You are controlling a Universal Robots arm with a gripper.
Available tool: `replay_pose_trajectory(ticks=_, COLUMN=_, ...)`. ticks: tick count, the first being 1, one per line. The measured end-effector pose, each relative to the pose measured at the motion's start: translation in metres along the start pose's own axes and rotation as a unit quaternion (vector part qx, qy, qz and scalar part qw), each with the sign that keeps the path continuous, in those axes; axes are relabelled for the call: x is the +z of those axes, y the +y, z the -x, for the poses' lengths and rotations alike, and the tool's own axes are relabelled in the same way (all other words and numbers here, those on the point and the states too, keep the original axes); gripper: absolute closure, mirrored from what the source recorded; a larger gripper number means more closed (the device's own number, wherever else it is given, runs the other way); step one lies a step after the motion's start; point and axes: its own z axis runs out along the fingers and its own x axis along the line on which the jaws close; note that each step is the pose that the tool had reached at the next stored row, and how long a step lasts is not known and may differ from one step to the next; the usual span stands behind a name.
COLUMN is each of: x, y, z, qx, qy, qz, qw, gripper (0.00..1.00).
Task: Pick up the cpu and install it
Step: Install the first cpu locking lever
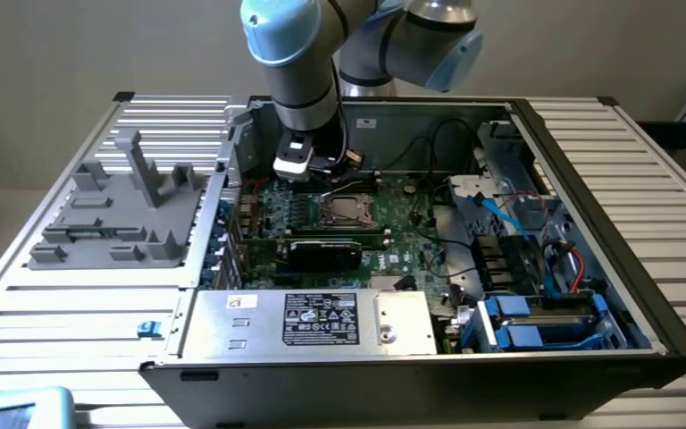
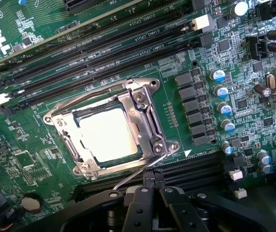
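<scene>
Glare washes out the top of the cpu [image 2: 110, 135] in my wrist view, so I can read no markings on it. It lies flat in the socket with the metal retention frame [image 2: 143, 104] folded over its edges. A thin wire lever [image 2: 128, 178] runs out from the frame and disappears behind the end effector [image 2: 155, 192]. The picture's edge cuts off its fingers, and what I do see of them is pressed together with nothing between.

In the exterior view the arm [image 1: 301, 80] comes down from the top centre of the frame with its upper links cut off. The wrist points almost straight down into the open computer case [image 1: 439, 384], just above and to the exterior view's left of the socket, and it hides the board behind it. The graphics card [image 1: 325, 252] sits below the socket in frame and the power supply [image 1: 319, 320] lower. A grey fixture [image 1: 122, 214] rests on the bench [image 1: 69, 313] at left.
</scene>
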Motion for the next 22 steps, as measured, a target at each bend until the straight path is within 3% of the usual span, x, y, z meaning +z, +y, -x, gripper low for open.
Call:
replay_pose_trajectory(ticks=4, x=0.0002, y=-0.0001, z=-0.0006, qx=0.003, qy=0.0010, qz=0.0004, qw=1.0000, gripper=0.89)
replay_pose_trajectory(ticks=12, x=0.0004, y=-0.0005, z=-0.0016, qx=0.019, qy=0.0062, qz=0.0015, qw=0.9998, gripper=0.89)
replay_pose_trajectory(ticks=22, x=0.0008, y=-0.0010, z=-0.0031, qx=0.024, qy=0.0075, qz=0.0018, qw=0.9997, gripper=0.89)
